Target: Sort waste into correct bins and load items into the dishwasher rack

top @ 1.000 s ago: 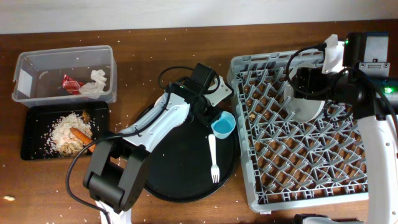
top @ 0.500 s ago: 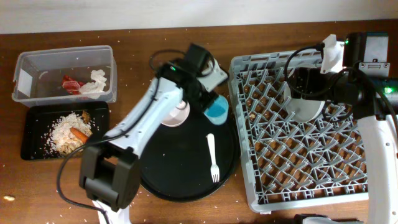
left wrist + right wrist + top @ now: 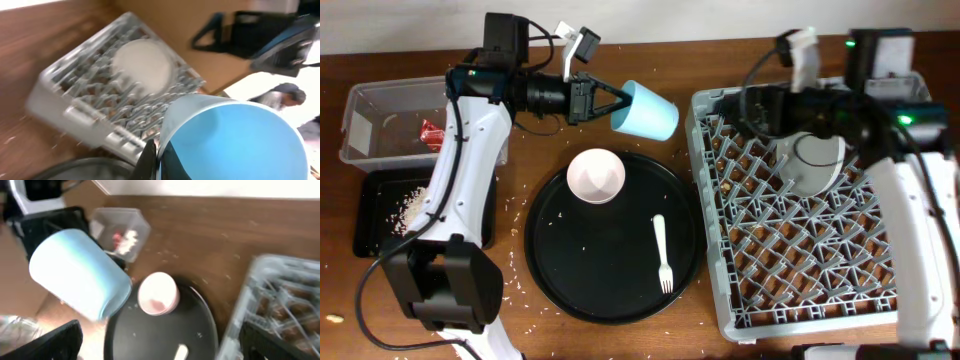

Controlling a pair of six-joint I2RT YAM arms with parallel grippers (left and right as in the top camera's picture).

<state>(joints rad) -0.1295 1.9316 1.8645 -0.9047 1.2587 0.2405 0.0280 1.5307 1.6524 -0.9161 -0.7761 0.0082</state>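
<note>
Light blue cup [image 3: 645,112]: pinching it, seemingly by the rim, in left gripper [image 3: 617,103], holding sideways aloft, likely for dishwasher rack [image 3: 800,280]; right gripper [image 3: 760,110] gaping empty.

"What sort of place was it?"

"A robotics lab bench, I'd say, set up as a dish-clearing station. A cabled left arm [image 3: 470,165] and right arm [image 3: 920,250] worked at a wooden table [image 3: 720,60], with a plain white wall [image 3: 670,20] just beyond the left claw [image 3: 615,103]."

"What gave it away?"

"The props. A grey rack [image 3: 800,260] sat to the claw's right, a round black tray [image 3: 610,270] below it, and a clear tub [image 3: 380,95] and black tray [image 3: 375,235] well off to its left. Past the claw, the wrist view was blurred: dark equipment [image 3: 250,30] and possibly a person's head [image 3: 287,92]."
</note>
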